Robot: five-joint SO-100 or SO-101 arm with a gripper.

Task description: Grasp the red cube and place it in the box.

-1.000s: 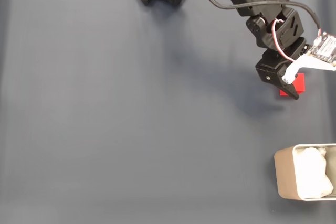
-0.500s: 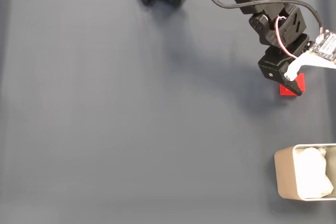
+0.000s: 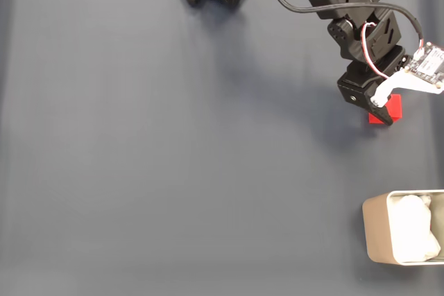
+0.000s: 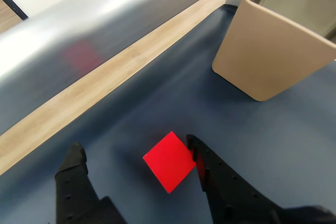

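Red cube (image 4: 169, 162) flat on dark worktop (image 3: 173, 157), between spread jaws, touching one finger (image 4: 210, 174). Jaws released, nothing clamped. Box (image 3: 378, 237) well apart, near worktop corner.

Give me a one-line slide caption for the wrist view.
Open jaws straddle the red cube on the dark mat, one jaw touching its side; the beige box stands beyond.

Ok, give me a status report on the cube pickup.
End effector open, straddling red cube; one finger touching it. Cube on mat, not lifted. Box apart from it, path clear.
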